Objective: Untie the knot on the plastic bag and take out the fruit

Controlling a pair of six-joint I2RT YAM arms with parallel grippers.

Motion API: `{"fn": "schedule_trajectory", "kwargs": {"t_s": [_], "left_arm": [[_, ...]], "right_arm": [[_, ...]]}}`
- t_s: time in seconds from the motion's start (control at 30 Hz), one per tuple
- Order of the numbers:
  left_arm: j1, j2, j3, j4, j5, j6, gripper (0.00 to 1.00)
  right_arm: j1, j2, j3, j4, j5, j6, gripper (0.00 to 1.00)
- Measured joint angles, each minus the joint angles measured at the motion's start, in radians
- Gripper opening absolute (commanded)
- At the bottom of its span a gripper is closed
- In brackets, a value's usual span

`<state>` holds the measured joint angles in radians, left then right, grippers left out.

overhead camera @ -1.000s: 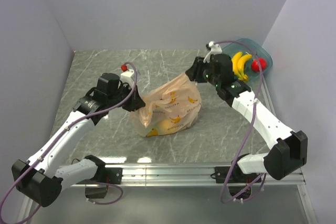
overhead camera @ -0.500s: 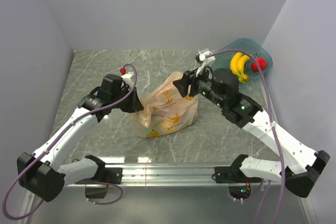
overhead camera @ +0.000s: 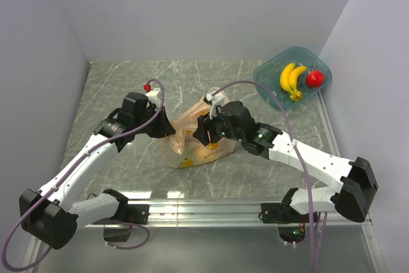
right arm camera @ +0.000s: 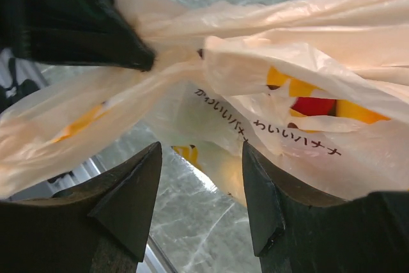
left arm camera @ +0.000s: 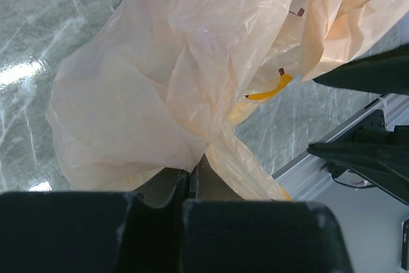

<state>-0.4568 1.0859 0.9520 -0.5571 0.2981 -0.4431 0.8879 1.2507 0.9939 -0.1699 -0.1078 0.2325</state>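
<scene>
Right now the plastic bag [overhead camera: 182, 153] sits in the middle of the tabletop [overhead camera: 121, 81], between the two arms, with yellow and red fruit [right arm camera: 312, 105] showing through its thin skin. The left hand [left arm camera: 190, 177] is clamped shut on a twisted neck of the bag's plastic at its left side, drawing it taut. The right hand [right arm camera: 201, 151] hovers just right of that pinch with its jaws apart and nothing between them. It points at the bag's open mouth, near the bunched lump where the plastic gathers beside the left hand's tips. The step in hand looks like taking a second grip to get at the fruit inside the open bag. To do that well, the right hand should close on one ear of plastic close to the lump, not on the loose belly of the bag. It should then pull gently to the right while the left hand holds firm, since the film is thin and could tear. At the far right a teal tub [overhead camera: 263, 80] holds bananas [overhead camera: 291, 80] and a red fruit [overhead camera: 313, 78], well apart from the bag
</scene>
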Motion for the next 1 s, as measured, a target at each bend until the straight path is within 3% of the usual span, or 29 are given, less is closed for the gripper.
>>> {"fn": "schedule_trajectory", "kwargs": {"t_s": [0.33, 0.57, 0.7, 0.77, 0.83, 1.0], "left_arm": [[0.000, -0.008, -0.011, 0.006, 0.000, -0.007, 0.01], [0.000, -0.017, -0.038, 0.020, -0.006, -0.020, 0.01], [0.000, -0.032, -0.055, 0.038, -0.032, -0.034, 0.10], [0.000, -0.045, -0.069, 0.052, -0.055, -0.048, 0.21], [0.000, -0.063, -0.091, 0.073, -0.085, -0.070, 0.27], [0.000, -0.114, -0.181, 0.152, -0.183, -0.146, 0.28]], "right_arm": [[0.000, 0.134, 0.042, 0.156, 0.177, 0.028, 0.60], [0.000, 0.272, 0.089, 0.192, 0.212, 0.027, 0.61], [0.000, 0.303, 0.078, 0.178, 0.212, 0.021, 0.59], [0.000, 0.303, 0.064, 0.167, 0.213, 0.014, 0.56], [0.000, 0.302, 0.044, 0.156, 0.212, 0.004, 0.45], [0.000, 0.262, -0.051, 0.095, 0.182, -0.016, 0.28]]}}
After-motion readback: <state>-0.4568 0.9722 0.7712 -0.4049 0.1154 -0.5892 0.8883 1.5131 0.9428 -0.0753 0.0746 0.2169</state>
